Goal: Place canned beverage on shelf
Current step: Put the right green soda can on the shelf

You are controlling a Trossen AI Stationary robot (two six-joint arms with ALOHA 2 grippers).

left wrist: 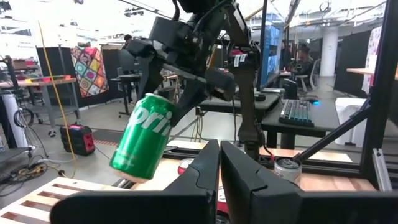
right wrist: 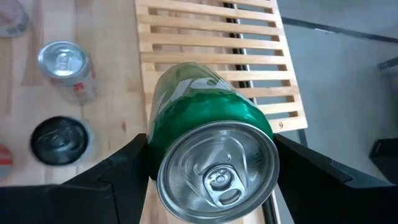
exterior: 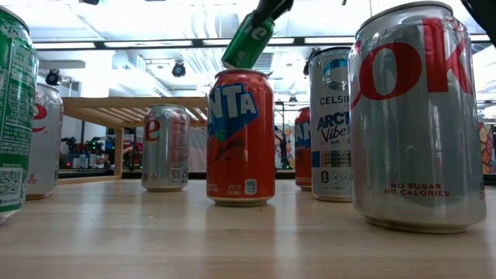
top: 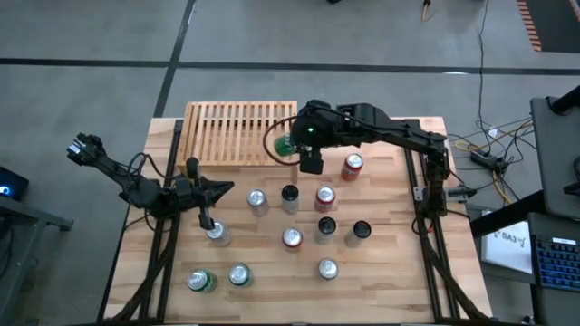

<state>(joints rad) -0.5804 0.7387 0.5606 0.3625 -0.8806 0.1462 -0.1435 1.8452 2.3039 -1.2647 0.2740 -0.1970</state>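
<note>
A green can [top: 282, 143] hangs tilted in the air over the right end of the light-wood slatted shelf [top: 237, 133], which stands at the table's far side. My right gripper [top: 295, 141] is shut on the can, whose silver top [right wrist: 217, 171] faces back toward the wrist and whose bottom points down at the slats [right wrist: 211, 37]. The low view shows the can [exterior: 248, 39] high above the standing cans. My left gripper [top: 227, 188] is shut on nothing near the table's left side, in front of the shelf. My right gripper pinches the green can's side wall [right wrist: 163, 134] between its two fingers [right wrist: 121, 171], one on each side just below the top rim. The fingers slant down from above and from the table's right, along the can. The can is lifted clear of the shelf, tilted, bottom lowest.
Several cans stand on the table in front of the shelf: a red one [top: 352, 166] at the right, silver and black ones [top: 256, 201] [top: 289, 195] in the middle, two green-and-silver ones [top: 201, 281] [top: 239, 274] near the front left. The shelf top is bare slats.
</note>
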